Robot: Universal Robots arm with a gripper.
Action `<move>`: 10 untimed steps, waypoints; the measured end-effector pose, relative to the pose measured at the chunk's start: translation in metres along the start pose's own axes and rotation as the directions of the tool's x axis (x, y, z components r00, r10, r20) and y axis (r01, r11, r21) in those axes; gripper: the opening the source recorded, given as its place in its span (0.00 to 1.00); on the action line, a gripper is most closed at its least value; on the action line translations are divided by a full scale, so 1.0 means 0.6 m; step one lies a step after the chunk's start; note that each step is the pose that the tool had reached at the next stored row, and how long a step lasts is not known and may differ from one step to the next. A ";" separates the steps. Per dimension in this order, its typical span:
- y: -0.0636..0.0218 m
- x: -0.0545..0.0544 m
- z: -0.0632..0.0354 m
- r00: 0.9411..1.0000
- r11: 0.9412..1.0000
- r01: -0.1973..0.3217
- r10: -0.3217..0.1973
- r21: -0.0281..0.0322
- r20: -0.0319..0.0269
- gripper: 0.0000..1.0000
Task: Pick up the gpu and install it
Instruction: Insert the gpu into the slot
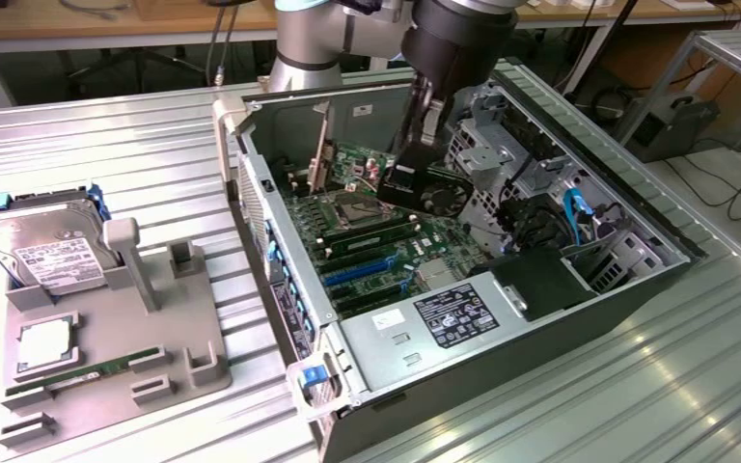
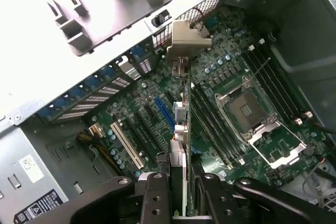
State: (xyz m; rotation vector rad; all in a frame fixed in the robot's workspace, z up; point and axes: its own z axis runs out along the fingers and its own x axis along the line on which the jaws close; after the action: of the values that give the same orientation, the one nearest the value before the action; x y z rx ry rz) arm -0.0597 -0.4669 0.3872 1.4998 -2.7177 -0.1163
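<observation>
Nearest in the wrist view: the gripper, partly closed and clamped on the gpu, with black fingers pressed against each face of the thin card. Holds it upright and edge-on, far end reaching away from the fingers toward the rear wall of the open computer case. Hangs just over the motherboard, close beside the blue expansion slot; cannot tell whether touching the board. Lies near the open CPU socket. Comes down into the case from above in the exterior view. Stands on a ribbed metal tabletop. Well apart, on the exterior view's left: a grey tray carrying a hard drive and a green memory stick.
</observation>
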 end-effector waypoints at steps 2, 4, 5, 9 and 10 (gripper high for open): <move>0.000 0.000 0.000 0.999 0.999 0.034 -0.034 0.002 -0.001 0.26; 0.000 0.000 0.000 0.997 0.997 0.079 -0.079 0.005 -0.003 0.26; 0.000 0.000 0.000 0.995 0.995 0.096 -0.096 0.006 -0.004 0.26; 0.000 0.000 0.001 0.983 0.983 0.181 -0.181 0.013 -0.007 0.26; 0.000 0.000 0.002 0.979 0.979 0.205 -0.205 0.015 -0.008 0.26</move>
State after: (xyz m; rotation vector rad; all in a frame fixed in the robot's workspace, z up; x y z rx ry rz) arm -0.0597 -0.4669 0.3863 1.7780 -2.5575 -0.0950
